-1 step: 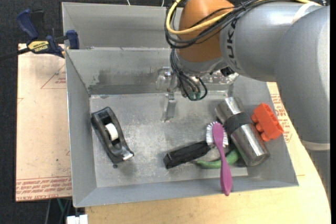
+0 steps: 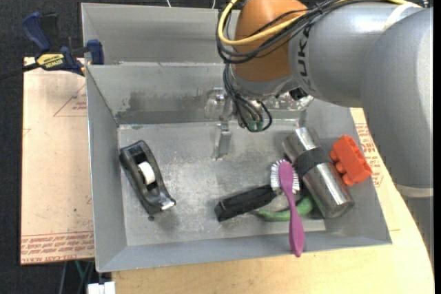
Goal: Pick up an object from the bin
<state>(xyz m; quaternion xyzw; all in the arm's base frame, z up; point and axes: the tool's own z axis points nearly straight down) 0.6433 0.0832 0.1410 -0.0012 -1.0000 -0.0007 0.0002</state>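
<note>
Gripper (image 2: pixel 222 148) over bin floor (image 2: pixel 182 179), well apart from tape dispenser (image 2: pixel 146 177).

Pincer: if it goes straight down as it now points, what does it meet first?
Probably the bare bin floor. The pincer hangs over an open patch between the tape dispenser and the metal cylinder; nothing seems to lie under it, though depth is hard to judge.

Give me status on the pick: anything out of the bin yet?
Done: nothing visible. The tape dispenser, silver cylinder, orange block, pink brush and black bar all lie in the bin. In hand: the gripper is down over bare floor near the back wall, apart from all of them. Left: move to one thing, grasp, lift.
</note>
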